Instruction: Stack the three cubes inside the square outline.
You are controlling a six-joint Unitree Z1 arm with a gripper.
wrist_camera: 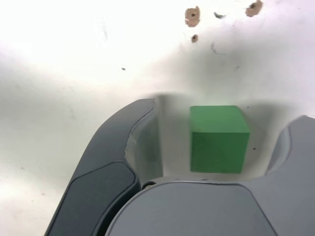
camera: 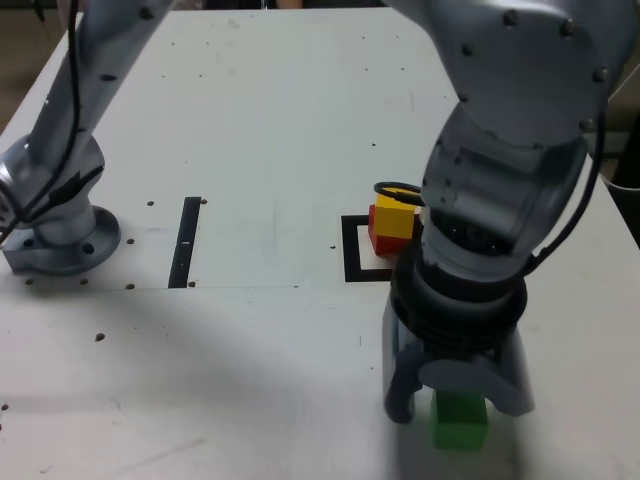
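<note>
The green cube sits flat on the white surface at the near right of the exterior view, well apart from the square outline; being a cube it has no long axis, and one face squarely faces the wrist camera. The gripper straddles it, jaws spread with gaps on both sides, holding nothing. Farther off, the yellow cube already rests on the red cube inside the outline, so seemingly only the green one remains to lift and stack.
</note>
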